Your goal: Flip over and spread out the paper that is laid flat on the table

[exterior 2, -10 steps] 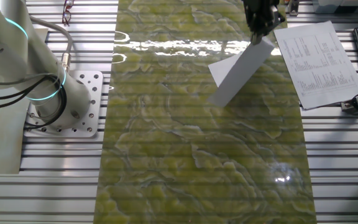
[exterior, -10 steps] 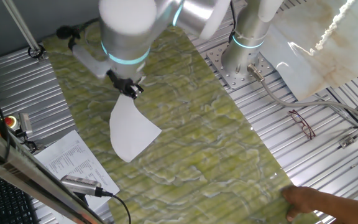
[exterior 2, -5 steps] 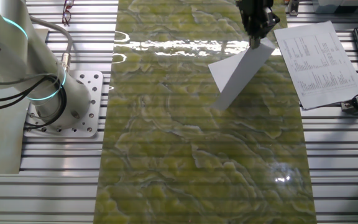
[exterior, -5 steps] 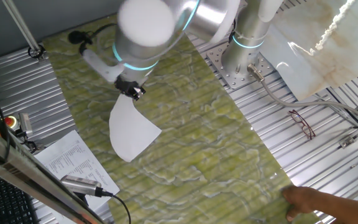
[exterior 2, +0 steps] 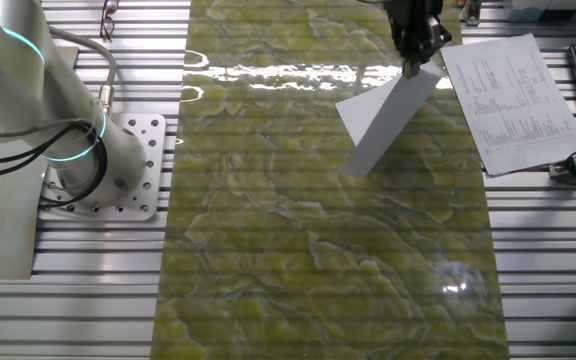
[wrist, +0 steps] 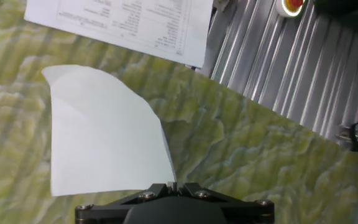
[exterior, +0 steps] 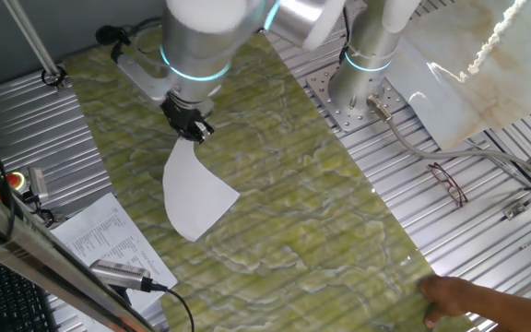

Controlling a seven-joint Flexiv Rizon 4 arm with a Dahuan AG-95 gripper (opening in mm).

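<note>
While your gripper (exterior: 190, 126) pinches one corner of the paper (exterior: 194, 192), the sheet droops curled onto the table (exterior: 284, 194); a printed sheet (exterior: 109, 238) and glasses (exterior: 447, 183) sit aside. Other fixed view: paper (exterior 2: 386, 115) just beside that printout (exterior 2: 510, 88). Hand view: fingers (wrist: 156, 189) clamped together on it, printout (wrist: 126, 22) past its far edge.

The hand (exterior: 194, 132) has shifted slightly, paper (exterior: 194, 191) unmoved.

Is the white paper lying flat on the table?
No. The paper is lifted and curved, one corner pinched in the gripper, its far end touching the table.
</note>
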